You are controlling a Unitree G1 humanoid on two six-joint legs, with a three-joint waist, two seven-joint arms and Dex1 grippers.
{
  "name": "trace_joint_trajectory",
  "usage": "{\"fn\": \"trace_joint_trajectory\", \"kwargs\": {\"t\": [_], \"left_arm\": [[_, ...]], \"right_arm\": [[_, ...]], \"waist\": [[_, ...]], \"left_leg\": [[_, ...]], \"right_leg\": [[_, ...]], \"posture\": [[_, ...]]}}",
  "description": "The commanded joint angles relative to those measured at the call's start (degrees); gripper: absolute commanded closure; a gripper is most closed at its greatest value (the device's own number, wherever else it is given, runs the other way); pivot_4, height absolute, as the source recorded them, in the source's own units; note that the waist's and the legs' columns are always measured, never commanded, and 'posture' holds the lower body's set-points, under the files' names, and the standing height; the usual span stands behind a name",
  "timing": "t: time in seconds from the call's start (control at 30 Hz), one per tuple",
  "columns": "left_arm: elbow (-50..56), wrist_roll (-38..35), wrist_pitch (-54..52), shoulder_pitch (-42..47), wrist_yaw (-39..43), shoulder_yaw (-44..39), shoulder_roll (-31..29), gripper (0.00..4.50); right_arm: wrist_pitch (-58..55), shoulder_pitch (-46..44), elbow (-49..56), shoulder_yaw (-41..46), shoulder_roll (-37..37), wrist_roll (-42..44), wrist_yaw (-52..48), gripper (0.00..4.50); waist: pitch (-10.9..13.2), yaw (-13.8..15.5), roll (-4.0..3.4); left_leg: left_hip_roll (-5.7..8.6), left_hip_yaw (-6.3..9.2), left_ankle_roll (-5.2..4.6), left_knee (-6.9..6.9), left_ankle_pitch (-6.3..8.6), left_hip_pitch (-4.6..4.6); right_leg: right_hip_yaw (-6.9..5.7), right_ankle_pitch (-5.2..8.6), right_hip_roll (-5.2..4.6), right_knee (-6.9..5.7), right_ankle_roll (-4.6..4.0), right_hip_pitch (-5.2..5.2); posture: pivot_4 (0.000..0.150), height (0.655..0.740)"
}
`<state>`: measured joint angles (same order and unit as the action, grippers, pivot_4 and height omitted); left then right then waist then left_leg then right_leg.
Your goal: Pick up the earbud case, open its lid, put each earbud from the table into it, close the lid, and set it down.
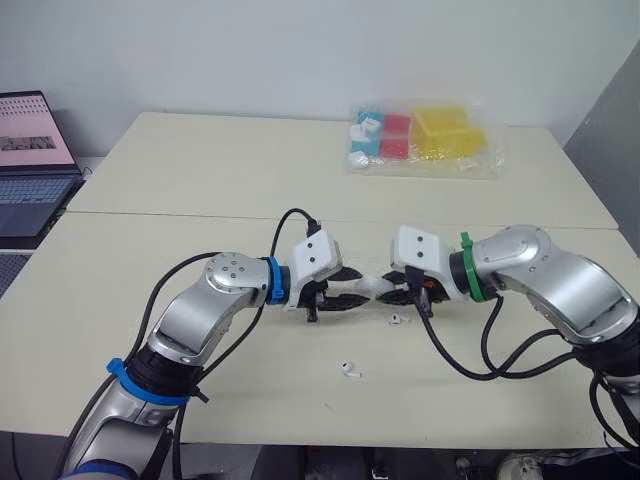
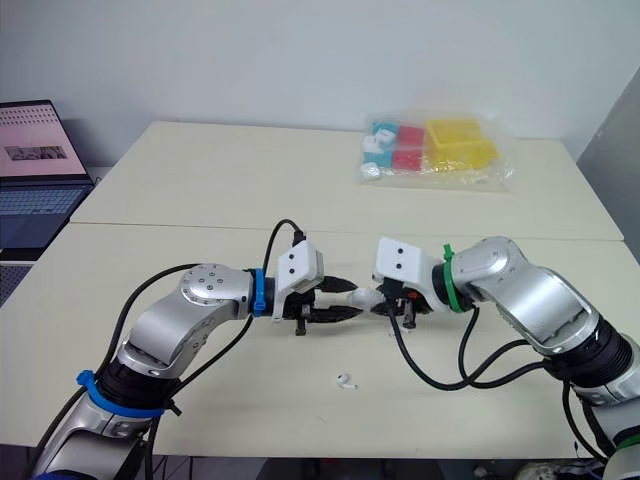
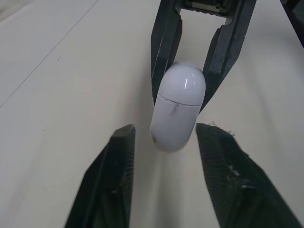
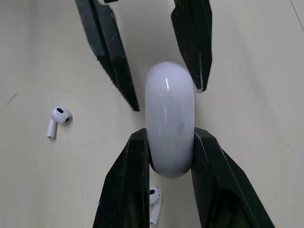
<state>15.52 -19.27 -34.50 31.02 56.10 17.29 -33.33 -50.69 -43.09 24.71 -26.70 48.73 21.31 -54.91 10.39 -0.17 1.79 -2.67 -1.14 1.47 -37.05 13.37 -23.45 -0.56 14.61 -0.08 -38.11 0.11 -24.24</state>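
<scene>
The white earbud case (image 1: pixel 375 287) hangs just above the table between my two grippers, its lid closed. In the right wrist view my right gripper (image 4: pixel 171 134) is shut on one end of the case (image 4: pixel 170 118). My left gripper (image 3: pixel 166 129) is open, its fingers on either side of the other end without touching. One earbud (image 1: pixel 397 320) lies on the table just below the right gripper. The other earbud (image 1: pixel 350 370) lies nearer the front edge.
A clear bag of coloured blocks (image 1: pixel 425 138) lies at the back right of the table. An open laptop (image 1: pixel 30 160) stands off the table's left side. Black cables loop from both wrists back along the arms.
</scene>
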Motion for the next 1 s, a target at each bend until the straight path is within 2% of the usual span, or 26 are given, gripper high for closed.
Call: {"fn": "trace_joint_trajectory", "kwargs": {"t": [0.03, 0.07, 0.43, 0.5, 0.63, 1.0], "left_arm": [[1.62, -0.65, 0.75, 0.09, 0.13, -0.68, 0.88, 3.62], [1.6, -0.7, 0.5, 0.24, -0.07, -0.75, 1.21, 3.74], [2.07, -1.46, -0.45, 1.23, 1.82, -0.92, 2.32, 3.74], [1.97, -0.5, -0.11, 1.31, 1.4, -0.74, 2.13, 3.0], [2.05, 0.72, 0.72, 2.23, 1.24, -0.06, 2.01, 1.79], [2.74, 0.75, 0.45, 2.69, 4.12, 1.13, -0.09, 1.75]], "right_arm": [[1.85, 0.57, 1.88, 1.34, 0.1, -1.45, -0.86, 3.73], [1.86, 0.36, 1.73, 1.36, 0.01, -1.65, -1.15, 3.73], [1.61, -1.09, 2.03, 1.77, -0.71, -3.31, -4.05, 3.73], [1.51, -1.06, 2.22, 1.83, -0.82, -3.6, -4.26, 3.73], [1.22, -0.86, 2.78, 1.88, -1.08, -3.91, -4.5, 3.73], [2.48, 1.12, 3.31, 1.73, -1.2, -4.87, -4.42, 3.73]], "waist": [[0.0, 0.0, 0.0], [0.0, 0.0, 0.0], [0.0, -0.01, 0.0], [0.0, 0.0, 0.0], [0.0, 0.0, 0.0], [0.0, 0.0, 0.0]], "left_leg": [[0.0, 0.0, 0.0, 0.0, 0.0, 0.0], [0.0, 0.01, 0.0, 0.0, 0.0, 0.0], [0.0, 0.02, 0.0, -0.02, 0.0, 0.02], [0.0, 0.02, 0.0, -0.02, 0.0, 0.02], [0.01, 0.03, 0.0, -0.03, 0.0, 0.03], [0.01, 0.04, 0.0, -0.04, 0.0, 0.04]], "right_leg": [[0.0, 0.0, 0.0, 0.0, 0.0, 0.0], [-0.01, 0.0, 0.0, 0.0, 0.0, 0.0], [-0.01, 0.0, 0.0, -0.04, -0.01, 0.02], [-0.01, 0.0, 0.0, -0.04, -0.01, 0.02], [-0.01, -0.01, 0.0, -0.05, -0.01, 0.03], [-0.02, -0.01, 0.01, -0.08, -0.01, 0.04]], "posture": [[0.15, 0.7389], [0.15, 0.7389], [0.15, 0.7389], [0.15, 0.7389], [0.15, 0.7389], [0.15, 0.7389]]}}
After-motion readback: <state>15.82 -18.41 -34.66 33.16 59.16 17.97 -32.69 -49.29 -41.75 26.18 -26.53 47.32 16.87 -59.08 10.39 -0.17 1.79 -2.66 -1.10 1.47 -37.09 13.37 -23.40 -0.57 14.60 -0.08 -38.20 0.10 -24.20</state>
